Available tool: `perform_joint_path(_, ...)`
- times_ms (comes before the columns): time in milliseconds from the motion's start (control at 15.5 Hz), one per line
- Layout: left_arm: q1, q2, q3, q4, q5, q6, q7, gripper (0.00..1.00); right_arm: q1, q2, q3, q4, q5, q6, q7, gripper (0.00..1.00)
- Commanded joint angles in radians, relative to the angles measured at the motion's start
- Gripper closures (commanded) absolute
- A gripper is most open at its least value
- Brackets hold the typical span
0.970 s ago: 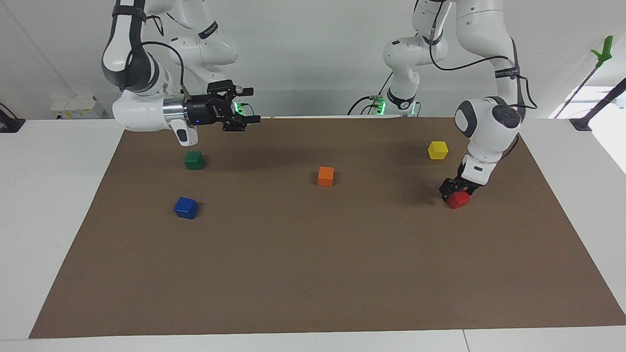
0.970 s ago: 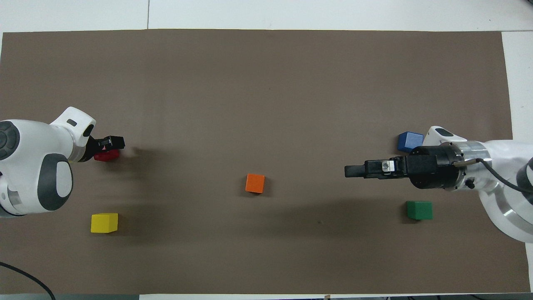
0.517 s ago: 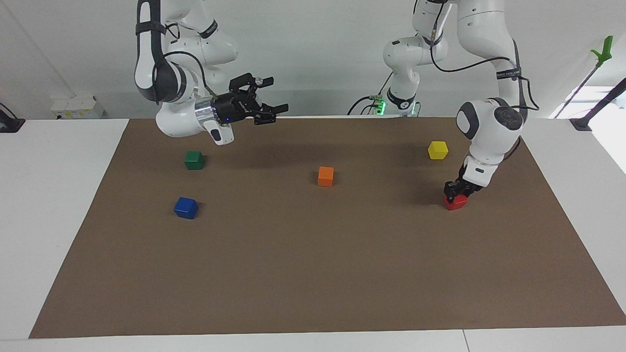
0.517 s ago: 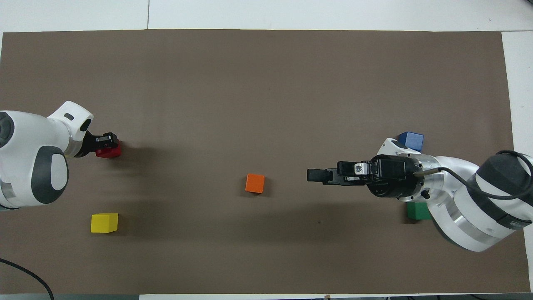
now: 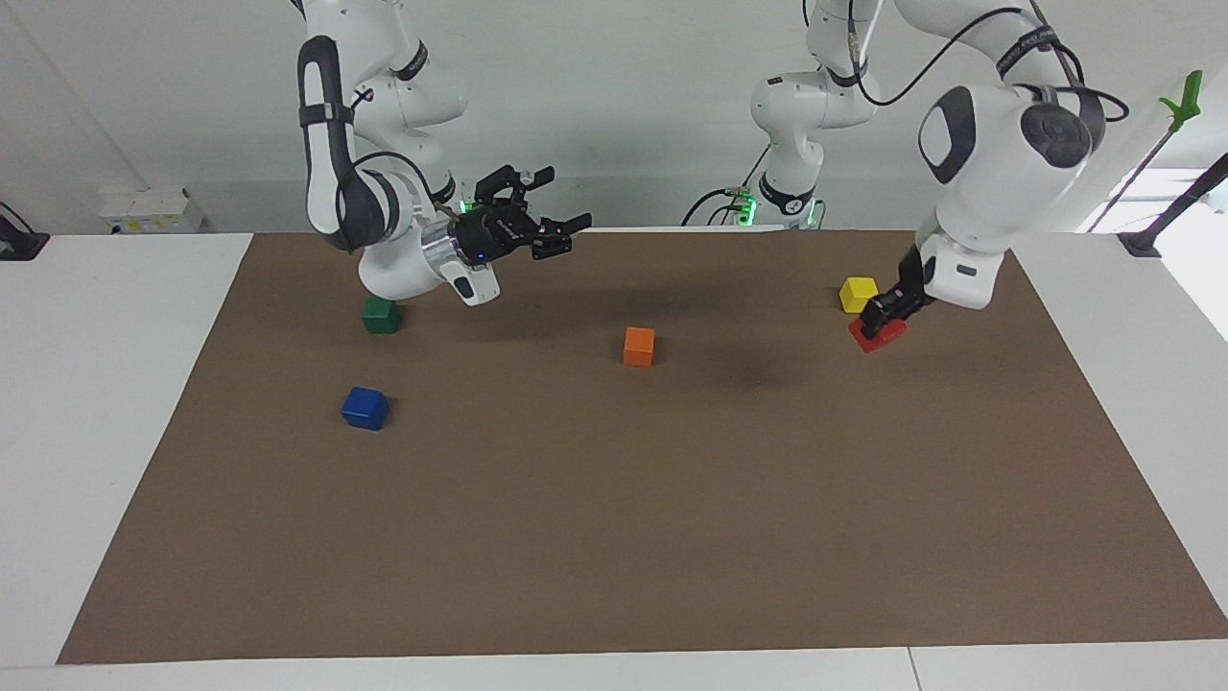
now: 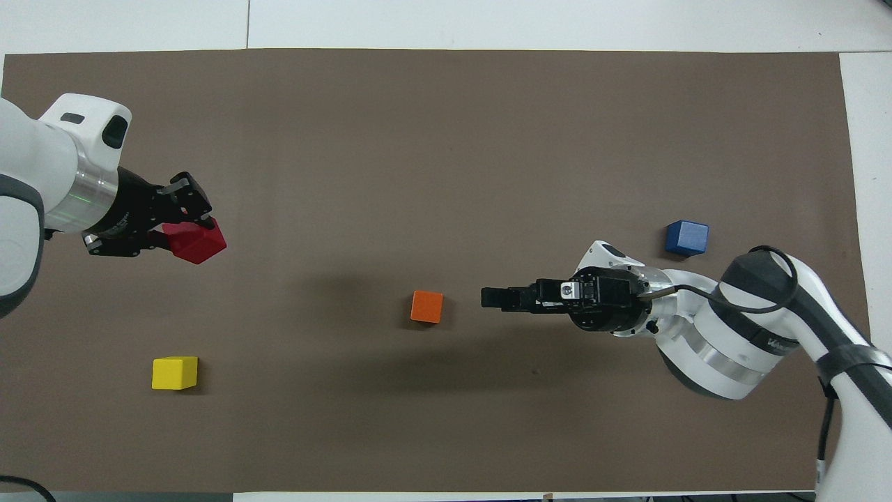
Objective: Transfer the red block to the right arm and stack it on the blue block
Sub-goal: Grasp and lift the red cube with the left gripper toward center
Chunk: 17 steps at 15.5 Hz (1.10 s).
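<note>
— What has changed since the earlier frames?

— Up off the brown mat (image 5: 614,537) comes the red block (image 5: 877,334): a moment ago it sat on the mat, and now the left end effector (image 5: 885,321) has it pinched between its fingers and carries it in the air, tilted, over the left arm's end of the worktop (image 5: 115,384). In the overhead view the red block (image 6: 198,242) sticks out from the left end effector (image 6: 182,226), a corner pointing toward the middle of the mat.

— And the right arm?

— It has swung out from above the green block (image 5: 381,314) toward the middle. The right end effector (image 5: 554,235) now hangs in the air, lying roughly level, over the mat between the green block and the orange block (image 5: 639,345). Its fingers are spread apart with nothing between them. From overhead, the right end effector (image 6: 496,298) points at the orange block (image 6: 426,307), near it but not over it.

— Where is the blue block?

— The blue block (image 5: 365,408) rests on the mat at the right arm's end, farther from the robots than the green block and well apart from it. The overhead view shows the blue block (image 6: 686,237) uncovered, beside the right arm's wrist.

— Anything else on the mat?

— A yellow block (image 5: 858,294) lies at the left arm's end, nearer to the robots than the spot the red block hangs over.
</note>
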Motion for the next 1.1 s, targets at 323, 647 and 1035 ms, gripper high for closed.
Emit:
perform_joint_path(323, -0.083, -0.149, -0.011, 0.066, -0.41, -0.131, -0.878, 1.0, 0.053, 0.12, 0.007, 0.047, 0.093, -0.066, -0.082, 0.0)
perform_joint_path(647, -0.091, -0.234, -0.057, 0.036, -0.433, -0.093, -1.265, 1.0, 0.097, 0.131, 0.021, 0.086, 0.179, -0.033, -0.081, 0.0)
perform_joint_path(1035, -0.092, -0.303, -0.064, -0.086, -0.591, -0.005, -1.27, 1.0, 0.171, 0.168, 0.022, 0.155, 0.256, 0.018, -0.091, 0.0)
